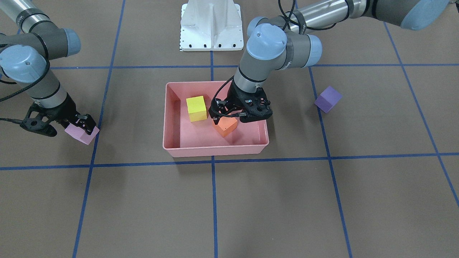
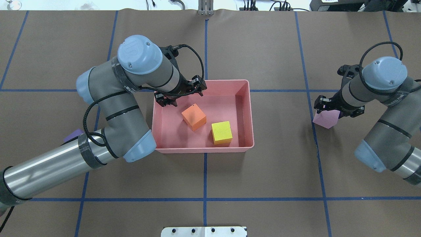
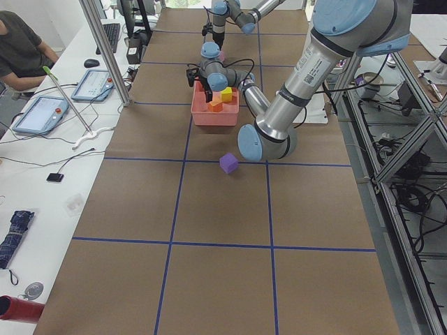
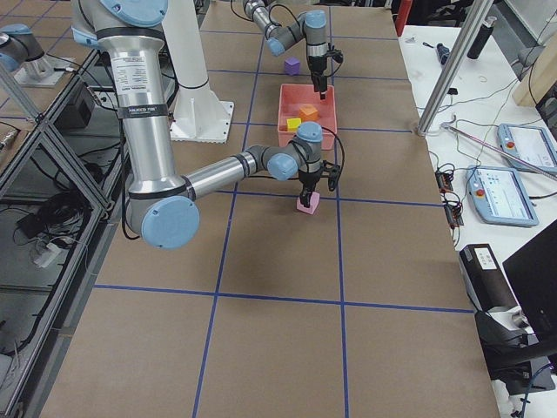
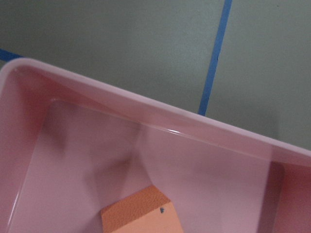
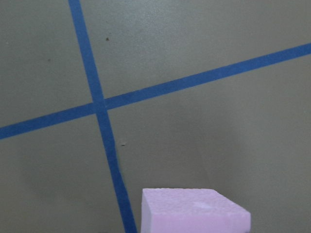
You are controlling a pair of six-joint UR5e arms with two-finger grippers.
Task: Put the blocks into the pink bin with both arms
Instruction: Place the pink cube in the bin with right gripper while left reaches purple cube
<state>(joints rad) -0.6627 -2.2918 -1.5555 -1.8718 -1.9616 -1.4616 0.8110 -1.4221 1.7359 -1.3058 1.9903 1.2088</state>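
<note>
The pink bin (image 1: 215, 150) sits mid-table and holds the yellow block (image 1: 196, 108) and the orange block (image 1: 225, 126), which lies tilted. My left gripper (image 1: 229, 118) hovers open just above the orange block, near the bin's corner (image 2: 158, 98), with the block apart from it (image 2: 194, 117). My right gripper (image 1: 81, 125) is closing on the light pink block (image 1: 83, 135) at table level, well outside the bin; the block fills the bottom of the right wrist view (image 6: 194, 211). The purple block (image 1: 328, 99) lies on the table on my left side, partly hidden by my left arm (image 2: 73, 134).
The white robot base (image 1: 211, 25) stands behind the bin. Blue tape lines (image 1: 213, 200) grid the brown table. An operator's desk with tablets (image 3: 42, 115) runs along the far side.
</note>
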